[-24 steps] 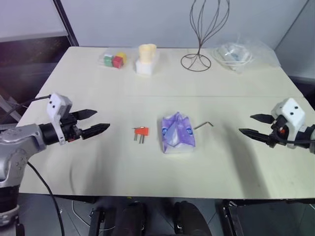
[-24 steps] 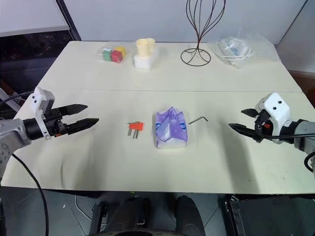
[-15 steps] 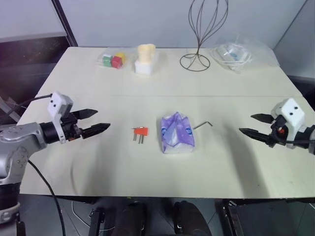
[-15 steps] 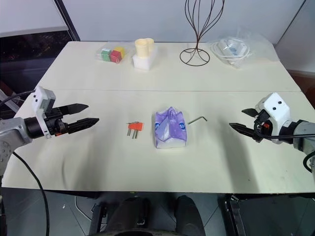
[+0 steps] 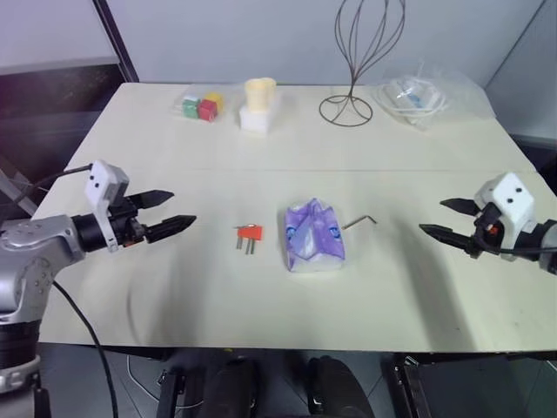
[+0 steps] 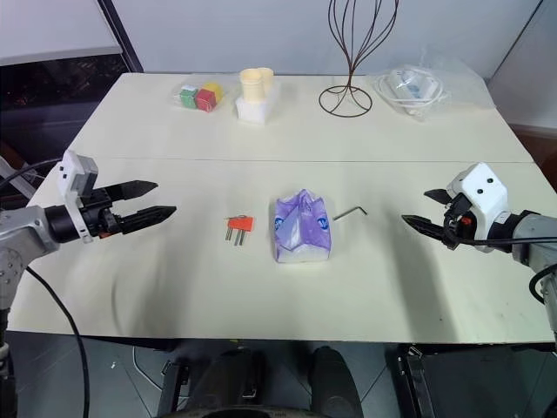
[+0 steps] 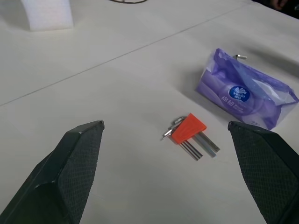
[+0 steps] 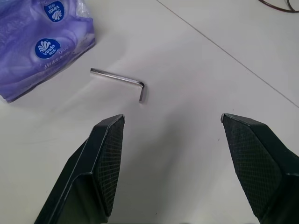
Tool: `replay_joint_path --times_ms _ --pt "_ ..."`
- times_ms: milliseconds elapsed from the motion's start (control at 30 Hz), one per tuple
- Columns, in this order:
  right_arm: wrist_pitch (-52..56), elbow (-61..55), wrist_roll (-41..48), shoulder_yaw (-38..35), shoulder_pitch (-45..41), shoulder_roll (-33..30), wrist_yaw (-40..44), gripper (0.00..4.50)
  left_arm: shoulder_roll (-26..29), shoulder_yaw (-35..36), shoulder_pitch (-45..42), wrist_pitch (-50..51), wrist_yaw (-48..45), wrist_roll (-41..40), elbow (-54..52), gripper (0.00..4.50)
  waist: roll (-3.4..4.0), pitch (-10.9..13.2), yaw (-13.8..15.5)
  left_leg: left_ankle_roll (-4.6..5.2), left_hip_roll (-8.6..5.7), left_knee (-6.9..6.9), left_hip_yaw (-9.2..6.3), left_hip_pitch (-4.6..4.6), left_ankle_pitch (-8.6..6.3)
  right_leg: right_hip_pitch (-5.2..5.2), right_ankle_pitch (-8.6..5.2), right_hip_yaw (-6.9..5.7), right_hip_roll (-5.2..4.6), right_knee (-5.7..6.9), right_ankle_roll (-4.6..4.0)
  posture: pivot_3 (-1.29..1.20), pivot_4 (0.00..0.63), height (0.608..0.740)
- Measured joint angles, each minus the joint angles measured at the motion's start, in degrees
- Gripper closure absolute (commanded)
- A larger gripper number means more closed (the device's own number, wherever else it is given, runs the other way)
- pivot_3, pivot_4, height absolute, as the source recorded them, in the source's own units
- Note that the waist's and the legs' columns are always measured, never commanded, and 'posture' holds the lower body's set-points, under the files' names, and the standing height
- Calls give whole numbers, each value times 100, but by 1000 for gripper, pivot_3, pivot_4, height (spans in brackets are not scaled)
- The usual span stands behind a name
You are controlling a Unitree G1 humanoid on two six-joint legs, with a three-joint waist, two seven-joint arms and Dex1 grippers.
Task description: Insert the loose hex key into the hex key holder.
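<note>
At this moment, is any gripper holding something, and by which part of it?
Nothing is held. The left gripper and the right gripper are open; the loose hex key and the hex key holder lie on the table.

A purple tissue pack [image 5: 313, 237] lies mid-table [image 5: 261, 296]; coloured cubes [image 5: 201, 107] and a wire stand [image 5: 348, 104] sit behind.

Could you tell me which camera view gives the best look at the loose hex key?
The right wrist view: the loose hex key lies plain on the table, its bend clear. The head views show it as a thin sliver beside the purple tissue pack.
</note>
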Motion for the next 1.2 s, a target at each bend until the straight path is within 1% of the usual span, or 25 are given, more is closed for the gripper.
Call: replay_joint_path --times_ms 200,333,433,500,567,700,833,1067,1200 --pt "-122 16 -24 112 -77 -4 119 1078 41 -62 -1 -50 -224 21 -25 52 0 0 1 0 0 1 0 0 0 0 0 0 2 0 0 0 150 740" --pt "-109 -14 -11 235 -144 -116 362 1078 301 -347 -43 -255 -667 158 -35 52 0 0 2 0 0 2 1 0 0 0 0 -1 3 1 0 0 150 740" --pt "157 -464 280 370 -189 -274 728 1078 515 -659 -426 -355 -1130 218 -47 52 0 0 5 0 1 3 0 -1 0 1 0 -1 5 1 0 0 150 740" --pt "361 -1043 552 636 -313 -321 939 1078 596 -904 -882 -432 -1447 240 -55 52 0 0 -1 1 1 4 0 0 0 2 0 -2 7 1 0 0 150 740" --pt "434 -1423 644 975 -413 -251 988 1078 613 -1134 -1163 -518 -1681 320 -46 52 -1 0 -4 1 1 4 1 0 0 2 0 -2 9 1 0 0 150 740" --pt "507 -1726 654 1659 -610 289 742 1078 475 -1576 -1360 -599 -1903 440 -31 52 -2 0 -16 2 1 6 2 -1 0 1 0 -2 18 4 1 0 150 740" --pt "197 -1733 133 2445 -708 819 400 1078 323 -1675 -1508 -598 -1891 466 -16 52 -3 1 -14 3 -3 10 3 -2 1 1 0 -3 24 6 2 0 150 740" --pt "-589 -1020 -885 3134 -898 1376 -24 1078 179 -1673 -1516 -588 -1734 471 15 52 -4 0 -14 3 -4 13 4 -1 1 1 1 -8 27 8 2 0 150 740" --pt "-1027 -606 -1376 3418 -932 1545 -113 1078 159 -1642 -1453 -575 -1583 469 -16 52 -4 0 -15 2 -3 13 4 -1 1 1 1 -8 29 10 2 0 150 740"
